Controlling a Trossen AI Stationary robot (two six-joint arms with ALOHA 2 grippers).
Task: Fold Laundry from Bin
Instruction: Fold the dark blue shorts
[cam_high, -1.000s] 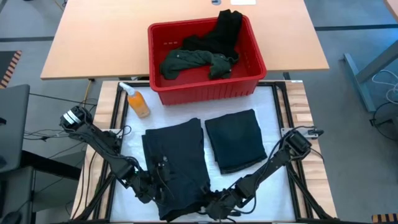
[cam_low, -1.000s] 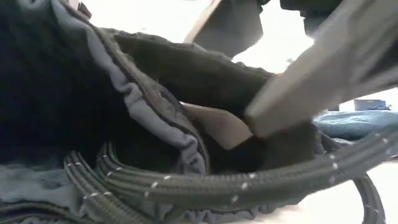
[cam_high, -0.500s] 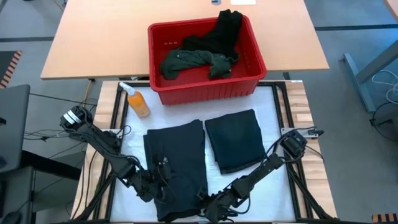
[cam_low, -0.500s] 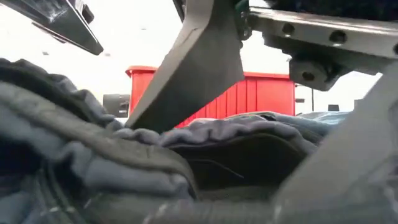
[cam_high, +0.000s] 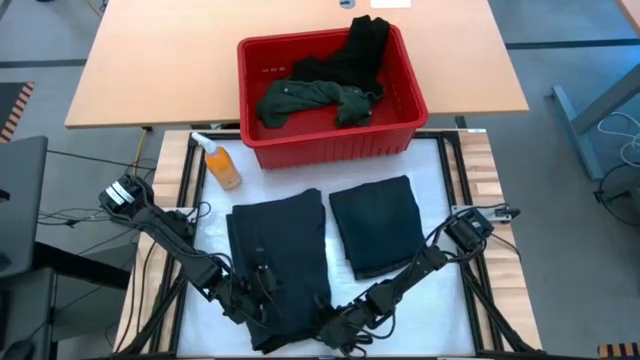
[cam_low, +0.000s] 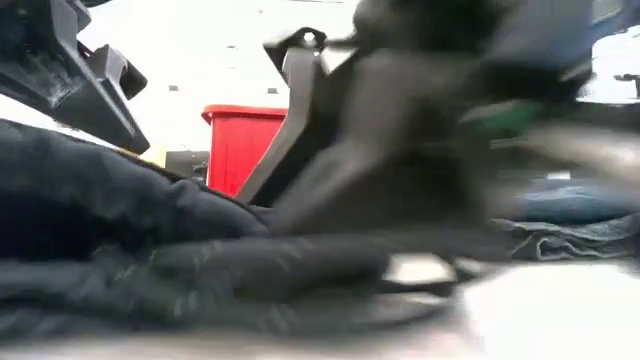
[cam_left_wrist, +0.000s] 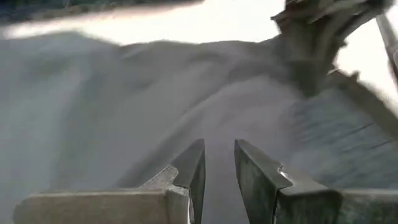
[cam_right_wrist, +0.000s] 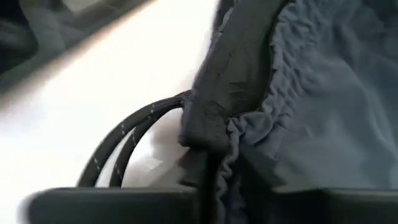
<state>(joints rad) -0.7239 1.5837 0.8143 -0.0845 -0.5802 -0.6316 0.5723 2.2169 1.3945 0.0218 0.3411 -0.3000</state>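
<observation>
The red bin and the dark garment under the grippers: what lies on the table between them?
In the high view, only bare white table separates the red bin from the dark garment; the orange bottle stands aside.

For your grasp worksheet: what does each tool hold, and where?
Right tool pinches the pants at the waistband hem; left tool, open, holds nothing.

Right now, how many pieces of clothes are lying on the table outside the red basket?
2. A dark garment lies at the near edge, where both arms work. A folded dark piece lies to its right. More clothes are in the bin.
</observation>
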